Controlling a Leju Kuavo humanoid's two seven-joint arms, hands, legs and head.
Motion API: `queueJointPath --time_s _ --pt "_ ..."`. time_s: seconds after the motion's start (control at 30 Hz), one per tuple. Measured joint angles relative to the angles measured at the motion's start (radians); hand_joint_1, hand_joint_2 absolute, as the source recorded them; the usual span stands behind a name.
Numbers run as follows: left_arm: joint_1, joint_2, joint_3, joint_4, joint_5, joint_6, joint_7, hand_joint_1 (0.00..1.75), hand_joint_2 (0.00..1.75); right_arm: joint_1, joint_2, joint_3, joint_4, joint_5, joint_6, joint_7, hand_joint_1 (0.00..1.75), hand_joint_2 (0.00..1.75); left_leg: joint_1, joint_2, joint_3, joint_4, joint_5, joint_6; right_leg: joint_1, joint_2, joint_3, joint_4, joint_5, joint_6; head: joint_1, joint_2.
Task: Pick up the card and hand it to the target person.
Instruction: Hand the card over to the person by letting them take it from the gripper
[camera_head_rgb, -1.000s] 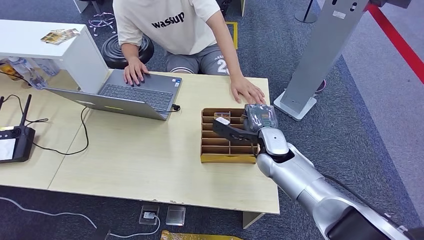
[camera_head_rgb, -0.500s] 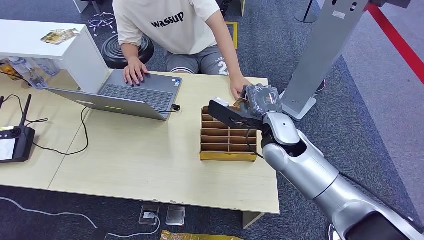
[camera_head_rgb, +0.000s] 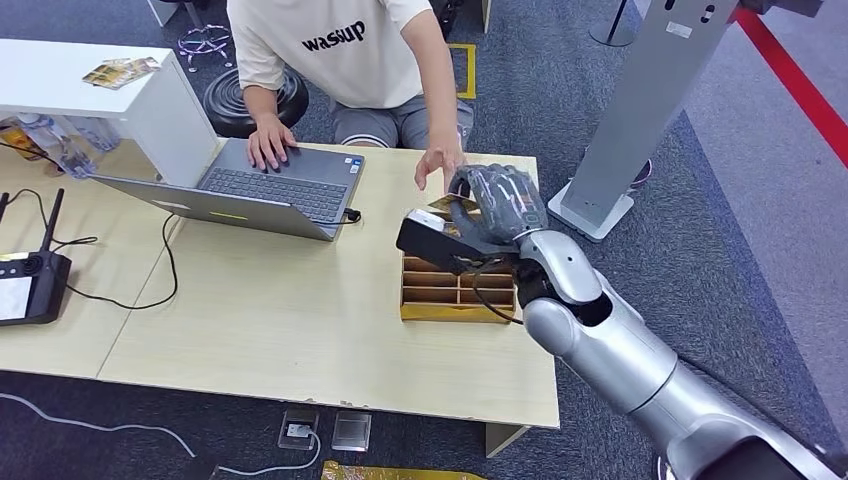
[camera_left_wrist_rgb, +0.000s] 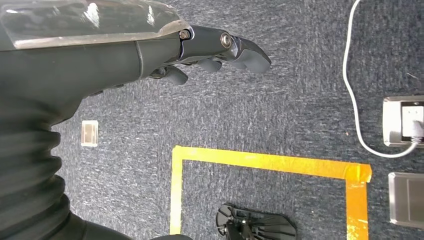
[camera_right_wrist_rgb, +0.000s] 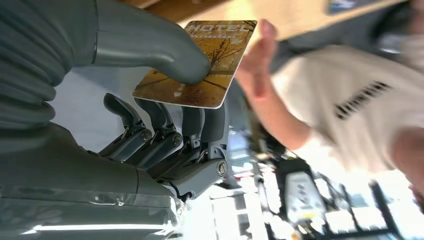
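With the card pinched under its thumb, the right hand has risen above the box toward the person's hand, now lifted and reaching; handover looks close. Left hand hangs open, holding nothing.

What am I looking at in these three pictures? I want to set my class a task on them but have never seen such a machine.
It is a humanoid robot with two silver arms ending in many-fingered hands. The wide picture is from its head, looking down at a table. The other two come from cameras at its wrists, so they look turned. On the table stand a laptop and a partitioned box. The right hand pinches a golden card under its thumb, raised above the box. A seated person's hand reaches towards it. The left hand holds nothing and hangs over carpet marked with yellow tape.
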Motion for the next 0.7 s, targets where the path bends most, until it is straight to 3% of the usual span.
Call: queueJointPath --time_s 0.17,0.3,0.7 --pt "-0.011 -0.005 0.0 0.0 -0.005 -0.005 0.002 0.0 1.75 0.009 0.039 -0.014 0.085 0.001 -0.168 -0.119 1.61 1.75 0.0 0.0 0.0 0.0 0.0 0.0 0.0 0.0 0.0 0.0 0.0 0.0 0.0 0.0" --pt "-0.016 -0.007 0.0 0.0 -0.007 -0.006 0.006 0.0 1.75 0.011 0.067 -0.027 0.14 -0.019 -0.246 -0.174 1.61 1.75 0.0 0.0 0.0 0.0 0.0 0.0 0.0 0.0 0.0 0.0 0.0 0.0 0.0 0.0" --pt "-0.017 -0.009 0.0 0.0 -0.005 -0.008 0.007 0.0 1.75 0.028 0.132 -0.046 0.247 -0.245 -0.213 -0.278 1.61 1.75 0.0 0.0 0.0 0.0 0.0 0.0 0.0 0.0 0.0 0.0 0.0 0.0 -0.001 0.0"
